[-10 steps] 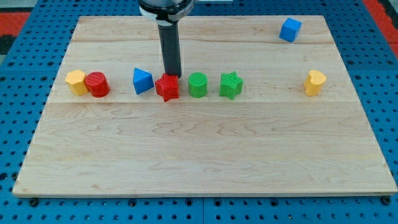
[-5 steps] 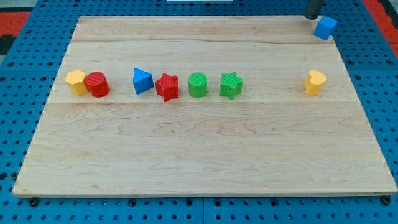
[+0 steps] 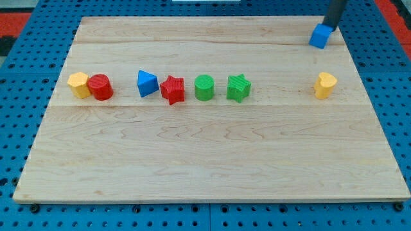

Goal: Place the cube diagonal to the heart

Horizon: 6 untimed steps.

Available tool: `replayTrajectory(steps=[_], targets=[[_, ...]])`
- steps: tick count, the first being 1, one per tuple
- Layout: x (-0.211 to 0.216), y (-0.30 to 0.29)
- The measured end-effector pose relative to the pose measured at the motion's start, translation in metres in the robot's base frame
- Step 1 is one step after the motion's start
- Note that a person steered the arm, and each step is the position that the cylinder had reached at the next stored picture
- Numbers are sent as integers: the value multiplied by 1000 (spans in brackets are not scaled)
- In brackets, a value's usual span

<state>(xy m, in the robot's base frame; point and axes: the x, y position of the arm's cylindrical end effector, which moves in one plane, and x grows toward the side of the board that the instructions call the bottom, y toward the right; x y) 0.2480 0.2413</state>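
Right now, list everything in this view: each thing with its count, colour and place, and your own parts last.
Wooden board: one, pale wood, fills most of the view, on a blue pegboard.
Blue cube: one, near the board's top right corner.
Yellow heart-like block: one, right side, below the cube.
Green star: one, middle row.
Green cylinder: one, left of the green star.
Red star: one, left of the green cylinder.
Blue triangular block: one, beside the red star.
Red cylinder: one, left side.
Yellow block: one, touching the red cylinder's left.
My tip: dark rod, at the cube's upper right edge.
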Motion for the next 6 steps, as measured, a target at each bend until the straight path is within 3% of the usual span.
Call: replayTrajectory(steps=[1,3,5,6], targets=[[33,-44],[16,-31],[52,-51],[40,-14]])
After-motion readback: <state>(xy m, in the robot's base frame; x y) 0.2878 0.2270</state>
